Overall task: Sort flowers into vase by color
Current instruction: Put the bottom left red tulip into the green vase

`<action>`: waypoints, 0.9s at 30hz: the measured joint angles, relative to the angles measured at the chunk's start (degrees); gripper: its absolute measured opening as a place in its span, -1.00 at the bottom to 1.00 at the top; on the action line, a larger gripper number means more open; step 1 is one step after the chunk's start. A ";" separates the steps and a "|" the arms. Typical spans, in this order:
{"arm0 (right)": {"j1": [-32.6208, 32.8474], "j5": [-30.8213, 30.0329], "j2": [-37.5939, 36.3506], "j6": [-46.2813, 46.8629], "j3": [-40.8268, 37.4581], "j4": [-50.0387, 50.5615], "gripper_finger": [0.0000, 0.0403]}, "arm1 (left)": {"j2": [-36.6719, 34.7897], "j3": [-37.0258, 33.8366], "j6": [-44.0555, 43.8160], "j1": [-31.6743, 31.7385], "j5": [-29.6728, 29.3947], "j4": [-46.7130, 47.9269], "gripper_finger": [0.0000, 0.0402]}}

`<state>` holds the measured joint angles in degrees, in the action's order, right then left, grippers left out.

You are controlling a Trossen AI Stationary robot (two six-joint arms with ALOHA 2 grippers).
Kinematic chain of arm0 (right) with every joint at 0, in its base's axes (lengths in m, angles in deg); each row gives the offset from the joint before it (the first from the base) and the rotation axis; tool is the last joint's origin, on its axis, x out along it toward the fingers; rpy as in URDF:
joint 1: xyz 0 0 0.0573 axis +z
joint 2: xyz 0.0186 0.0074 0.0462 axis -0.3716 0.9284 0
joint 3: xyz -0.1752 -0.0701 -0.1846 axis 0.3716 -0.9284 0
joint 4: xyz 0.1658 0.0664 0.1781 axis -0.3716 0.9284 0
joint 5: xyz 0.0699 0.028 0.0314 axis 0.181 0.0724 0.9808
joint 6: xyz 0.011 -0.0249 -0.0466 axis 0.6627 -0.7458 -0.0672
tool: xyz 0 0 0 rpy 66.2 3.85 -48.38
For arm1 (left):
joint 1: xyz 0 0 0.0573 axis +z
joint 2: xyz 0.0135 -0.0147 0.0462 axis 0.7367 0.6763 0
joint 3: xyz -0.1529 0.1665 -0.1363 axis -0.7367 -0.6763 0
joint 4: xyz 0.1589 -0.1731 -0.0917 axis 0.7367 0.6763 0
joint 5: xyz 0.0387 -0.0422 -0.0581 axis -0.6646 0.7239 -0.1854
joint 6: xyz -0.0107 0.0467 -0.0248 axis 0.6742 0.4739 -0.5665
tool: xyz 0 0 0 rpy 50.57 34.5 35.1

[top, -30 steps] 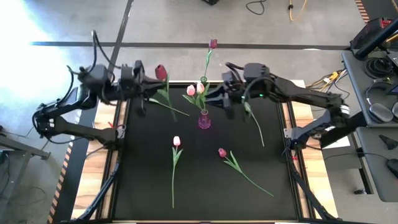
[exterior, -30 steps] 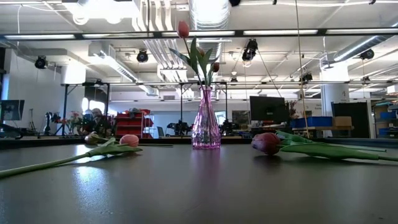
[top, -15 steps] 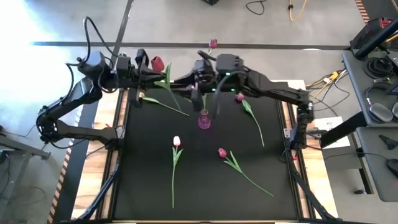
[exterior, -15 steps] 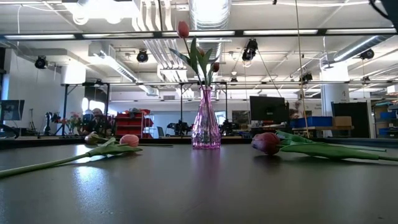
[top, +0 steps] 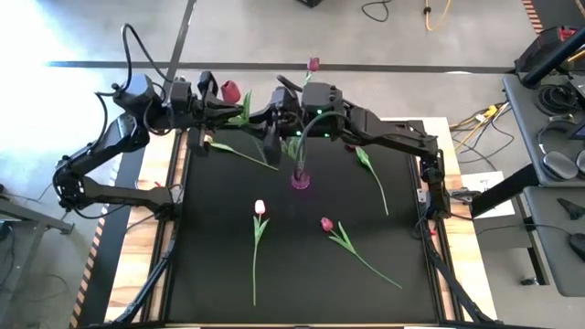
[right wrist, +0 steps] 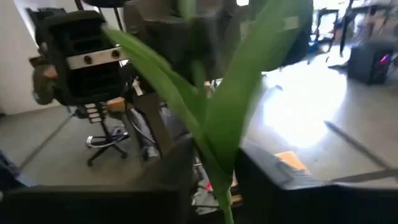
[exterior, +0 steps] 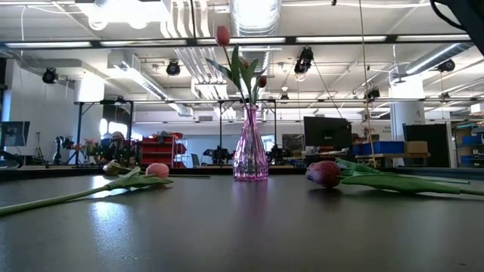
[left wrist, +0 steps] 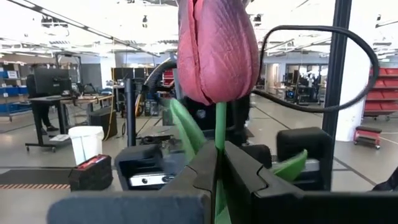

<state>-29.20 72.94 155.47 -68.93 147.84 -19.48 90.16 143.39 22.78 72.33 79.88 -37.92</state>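
My left gripper [top: 219,94] is at the table's far left and is shut on a maroon tulip [top: 231,90], whose head stands large in the left wrist view [left wrist: 214,50]. My right gripper [top: 271,123] is closing around the leaves of that tulip. In the right wrist view its fingers [right wrist: 214,168] stand on either side of the tulip's green leaves [right wrist: 224,106]; I cannot tell whether they touch. A pink glass vase [top: 300,177] stands on its base at the table's middle far side and holds several tulips [exterior: 240,72]. My left gripper pinches the maroon tulip's stem [left wrist: 219,127] between its two fingers, a little below the head. The head stands out beyond the fingertips and the leaves spread beside them. The tulip is lifted clear of the table.
A pink tulip [top: 260,208], a maroon tulip [top: 326,224] and another tulip [top: 353,143] lie flat on the black mat. A thin stem [top: 242,155] lies below the left gripper. The right arm reaches over the vase.
My right gripper has gone from the right of the vase toward the table's left, past the vase, up to the tulip that the left gripper holds. My left gripper has drawn the maroon tulip a little toward the far edge.
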 joint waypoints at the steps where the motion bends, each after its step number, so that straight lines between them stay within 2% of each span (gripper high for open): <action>1: 0.18 -0.28 0.00 -0.68 0.00 -0.02 -0.75 | 0.13 -0.02 -0.20 -0.02 0.02 -0.06 -1.00; 2: 0.33 -0.33 0.00 -1.32 0.00 -0.03 -0.85 | 0.27 0.00 -0.27 -0.04 0.00 0.00 -0.99; 4: 0.32 -0.18 0.00 -1.75 0.00 0.29 -0.90 | 0.55 0.00 -0.28 -0.04 -0.22 -0.04 -0.95; 11: -1.77 0.69 -3.50 -7.77 0.00 4.26 -0.94 | 0.76 0.00 -2.32 -0.06 -5.48 0.30 -0.70; 14: -4.34 2.77 -6.28 -8.86 0.11 5.06 -0.94 | 0.23 -0.02 -2.83 0.02 -8.09 0.77 -0.55; 19: -8.76 2.65 -11.44 -12.11 0.09 9.49 -0.94 | -0.66 -0.20 -2.86 -0.03 -11.39 1.75 -0.33; 27: -15.48 -3.20 -19.82 -18.75 -0.59 18.65 -0.95 | -2.07 -7.04 -3.90 -0.04 -15.03 0.47 -0.22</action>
<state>-44.68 69.74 135.64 -87.68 147.26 -0.83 88.09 136.35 18.88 72.30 64.85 -37.45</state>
